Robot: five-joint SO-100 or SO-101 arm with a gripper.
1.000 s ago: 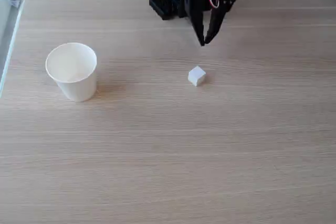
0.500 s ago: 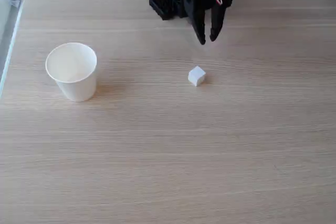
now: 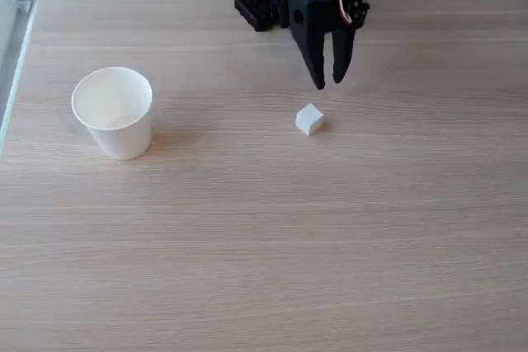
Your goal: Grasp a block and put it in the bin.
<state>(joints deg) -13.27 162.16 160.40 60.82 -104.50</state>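
Desk: pale wood-grain desk (image 3: pixel 264 245) carried everything in the fixed view.
Claw: black two-finger claw (image 3: pixel 329 82) pointed down, fingertips slightly parted, holding nothing.
Block: small white cube (image 3: pixel 309 119) lay on the desk just below the claw, apart.
Bin: white paper cup (image 3: pixel 114 113) stood upright, well left.

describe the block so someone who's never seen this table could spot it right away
On the light wooden table, look right of the white paper cup, toward the middle. Just below the black gripper sits the block, a small white cube, far smaller than the cup and the sole loose thing with corners.
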